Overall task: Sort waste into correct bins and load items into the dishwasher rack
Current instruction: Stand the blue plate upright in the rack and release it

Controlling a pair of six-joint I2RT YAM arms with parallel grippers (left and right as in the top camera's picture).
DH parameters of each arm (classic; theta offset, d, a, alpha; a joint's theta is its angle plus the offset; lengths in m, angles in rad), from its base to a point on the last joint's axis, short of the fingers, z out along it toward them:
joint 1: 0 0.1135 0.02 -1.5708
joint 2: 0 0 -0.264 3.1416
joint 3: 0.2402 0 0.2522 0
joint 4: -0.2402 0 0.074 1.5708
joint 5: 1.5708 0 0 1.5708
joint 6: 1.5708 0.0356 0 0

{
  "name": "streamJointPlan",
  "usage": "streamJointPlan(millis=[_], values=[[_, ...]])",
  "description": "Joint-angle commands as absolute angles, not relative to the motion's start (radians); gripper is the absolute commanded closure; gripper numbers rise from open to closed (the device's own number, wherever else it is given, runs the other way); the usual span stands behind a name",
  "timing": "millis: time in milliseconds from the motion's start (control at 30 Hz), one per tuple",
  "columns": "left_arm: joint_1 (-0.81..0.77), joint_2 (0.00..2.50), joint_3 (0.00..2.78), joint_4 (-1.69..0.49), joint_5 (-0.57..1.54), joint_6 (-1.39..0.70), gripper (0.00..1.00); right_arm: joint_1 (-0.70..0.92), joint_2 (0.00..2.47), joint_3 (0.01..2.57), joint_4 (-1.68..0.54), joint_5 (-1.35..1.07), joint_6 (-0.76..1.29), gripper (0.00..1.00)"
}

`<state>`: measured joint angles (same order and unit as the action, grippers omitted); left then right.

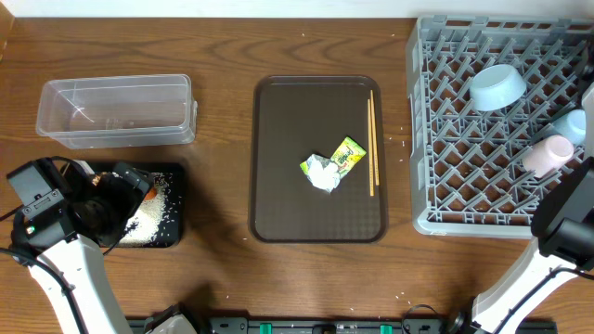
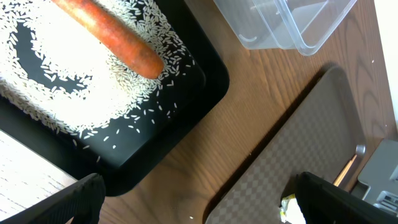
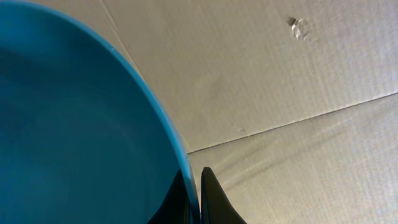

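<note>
Plainly, the right gripper [image 3: 194, 198] is clenched on the rim of the dark blue plate [image 3: 74, 124], one dark finger on each side of the edge. The plate fills the left of the right wrist view. Behind it lies a beige surface [image 3: 292, 81] that may be cardboard, though the view is too close to be sure. Neither this gripper nor the plate shows in the overhead view, so I cannot tell where the plate hangs over the table [image 1: 223, 46]. The left gripper [image 2: 200, 180] is spread wide with nothing between its fingers [image 2: 68, 205], and it hovers over the near corner of the black tray [image 2: 186, 118]. In that tray an orange carrot [image 2: 112, 37] lies on scattered white rice grains [image 2: 62, 81]. Just beyond the tray stands the clear tub [image 1: 116, 111], which looks bare inside. At mid-table the brown serving tray [image 1: 288, 204] holds crumpled paper [image 1: 323, 174] touching a green-yellow snack wrapper [image 1: 348, 153]. The chopsticks [image 1: 372, 144] lie straight along its right edge. To the right sits the dishwasher rack [image 1: 455, 139]. A pale blue bowl [image 1: 497, 85] is near its far side, and a pale blue cup [image 1: 571, 125] and a pale pink cup [image 1: 548, 153] sit close together by its right wall.
</note>
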<state>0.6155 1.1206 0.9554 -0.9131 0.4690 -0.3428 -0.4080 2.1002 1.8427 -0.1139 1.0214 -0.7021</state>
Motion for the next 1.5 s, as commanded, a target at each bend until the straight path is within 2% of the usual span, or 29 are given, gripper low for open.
streamJointPlan(millis=[0, 600, 767, 1033, 1267, 1467], values=[[0.622, 1.122, 0.958, -0.915, 0.479, -0.334, 0.02, -0.402, 2.101, 1.856, -0.108, 1.036, -0.709, 0.98], [0.622, 1.122, 0.958, -0.915, 0.478, -0.334, 0.02, -0.341, 2.155, 1.856, -0.100, 0.994, -0.737, 0.96], [0.622, 1.122, 0.958, -0.915, 0.479, -0.334, 0.02, -0.317, 2.155, 1.856, -0.078, 0.991, -0.771, 0.99], [0.622, 1.122, 0.958, -0.915, 0.478, -0.334, 0.02, -0.301, 2.155, 1.856, 0.237, 1.101, -1.040, 0.99], [0.622, 1.122, 0.958, -0.915, 0.478, -0.334, 0.02, -0.343, 2.156, 1.839, 0.113, 1.053, -1.065, 0.99], [0.622, 1.122, 0.958, -0.915, 0.478, -0.334, 0.02, -0.376, 2.168, 1.821, 0.106, 1.034, -1.104, 0.99]])
